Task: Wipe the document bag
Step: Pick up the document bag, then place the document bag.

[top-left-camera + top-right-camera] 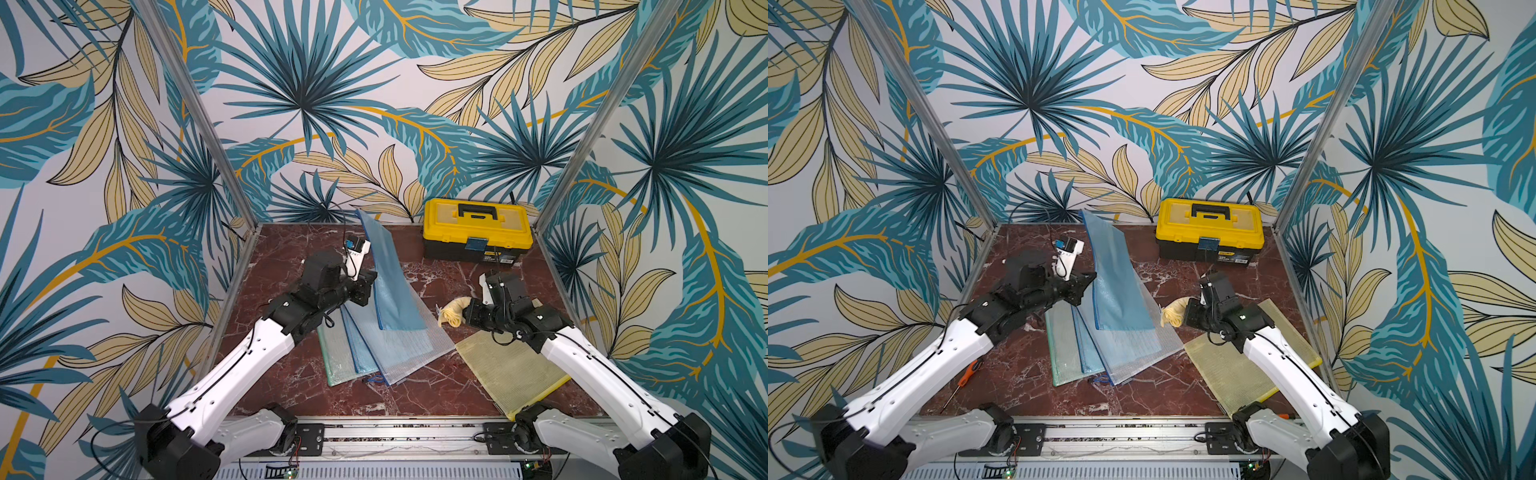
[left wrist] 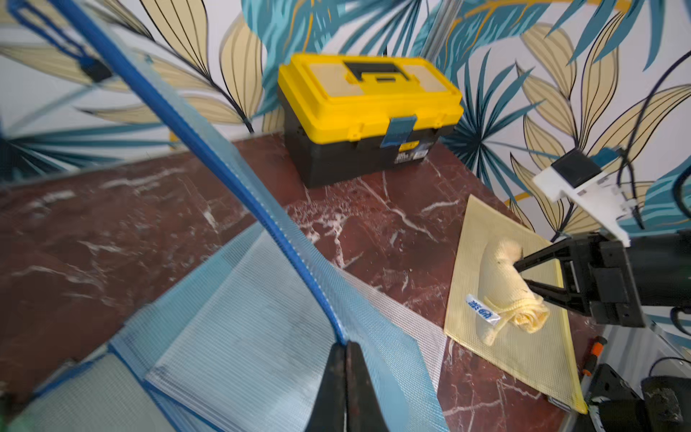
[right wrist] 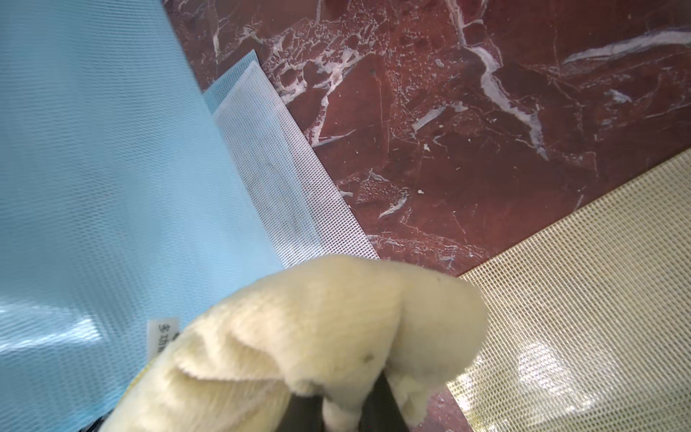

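Looking at the blue document bag (image 1: 390, 282) first: it's propped up on a slant over the middle of the table (image 1: 436, 386). Its top corner reaches toward the back wall and its bottom edge is down at the pile. The left gripper (image 2: 346, 349) is pinched tight on its zipper edge, high above the table. The opposite long edge is free, and the right gripper (image 2: 518, 273) is clamped on a rolled yellow cloth (image 1: 453, 311) just beside it. We can't tell if the cloth touches the bag.

Under the bag we count three more bags (image 1: 374, 353) fanned out flat: one greenish, one blue, one clear mesh with blue trim. A yellow bag (image 1: 511, 370) lies apart by the right arm, so that's five in all.

There's one cloth, one yellow toolbox (image 1: 477, 228) at the back and an orange-handled screwdriver (image 1: 970, 371) near the left arm. We see bare marble in front of the pile and between the pile and the toolbox.
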Available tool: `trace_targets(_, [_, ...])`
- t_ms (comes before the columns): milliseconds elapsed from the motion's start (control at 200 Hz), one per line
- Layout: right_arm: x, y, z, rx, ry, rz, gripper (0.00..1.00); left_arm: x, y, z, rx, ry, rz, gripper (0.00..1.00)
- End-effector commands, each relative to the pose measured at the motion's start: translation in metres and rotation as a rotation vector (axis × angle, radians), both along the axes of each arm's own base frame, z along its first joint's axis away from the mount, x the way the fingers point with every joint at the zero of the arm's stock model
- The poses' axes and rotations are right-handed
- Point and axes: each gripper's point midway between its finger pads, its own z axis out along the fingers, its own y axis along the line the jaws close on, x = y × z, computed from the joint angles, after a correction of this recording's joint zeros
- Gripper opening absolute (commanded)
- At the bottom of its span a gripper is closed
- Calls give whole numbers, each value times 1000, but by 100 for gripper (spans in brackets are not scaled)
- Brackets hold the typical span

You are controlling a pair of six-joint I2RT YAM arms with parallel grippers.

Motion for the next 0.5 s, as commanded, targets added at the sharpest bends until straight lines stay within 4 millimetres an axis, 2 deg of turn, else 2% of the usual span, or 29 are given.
trace_targets(0, [1, 1, 7, -1, -41, 29, 0, -11, 29, 52, 17, -201, 78, 0])
trace_targets(85, [1, 1, 5, -3, -33, 31, 0, -21, 28, 54, -8, -209, 43, 0])
trace_targets(155, [2, 3, 1, 0, -17, 33, 0, -28, 13, 37, -30, -150, -50, 0])
trace_targets(245, [3, 5, -2, 7, -10, 32, 0, -36, -16, 10, -109, -35, -198, 0])
trace_targets(330, [5, 5, -2, 6, -14, 27, 0, -41, -40, -1, -238, 16, -312, 0])
trace_targets(496, [3, 3, 1, -4, -18, 32, 0, -40, -56, -26, -321, 76, -362, 0])
